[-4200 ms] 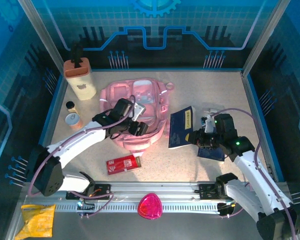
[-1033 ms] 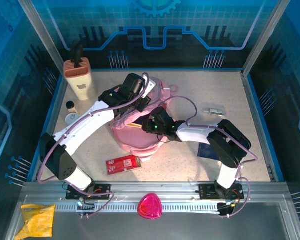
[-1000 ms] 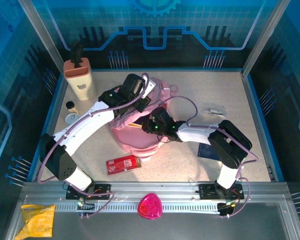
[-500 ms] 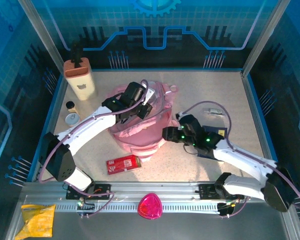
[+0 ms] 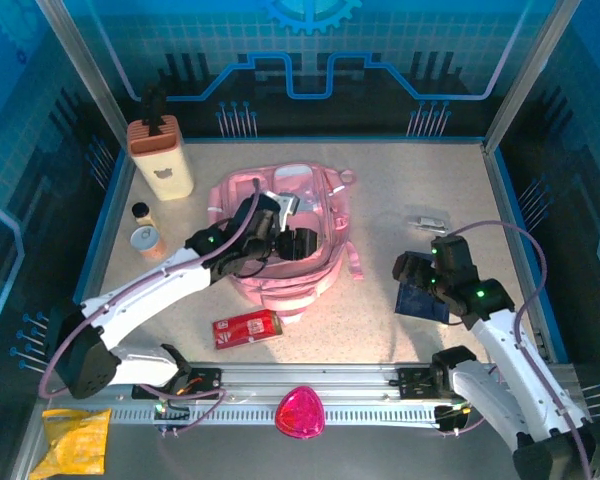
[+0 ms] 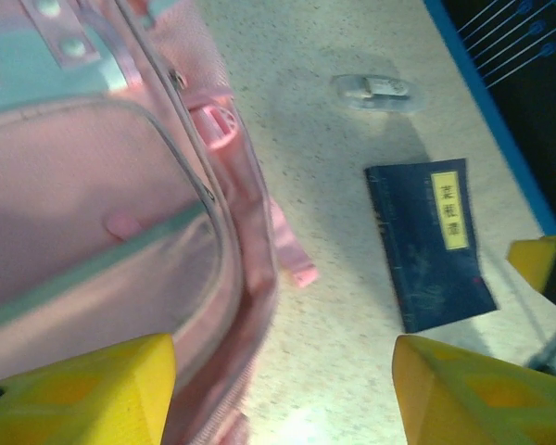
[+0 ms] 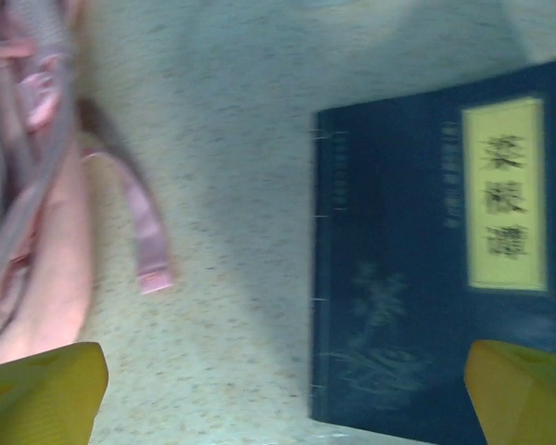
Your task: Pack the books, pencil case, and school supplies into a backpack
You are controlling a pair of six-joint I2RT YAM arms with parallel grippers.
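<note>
Left fingers [image 6: 83,389] gape empty over the backpack [image 6: 93,204] at its right edge. Right fingers [image 7: 42,389], wide and empty, hover over the book [image 7: 417,278] beside it, with bare tabletop [image 7: 232,185] between.

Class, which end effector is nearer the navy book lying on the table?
Right: the right end effector hangs over the navy book; the left end effector is above the backpack.

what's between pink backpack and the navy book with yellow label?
A loose strap of the soft pink backpack lies on speckled tabletop, apart from the dark navy book; seen in right wrist view.
</note>
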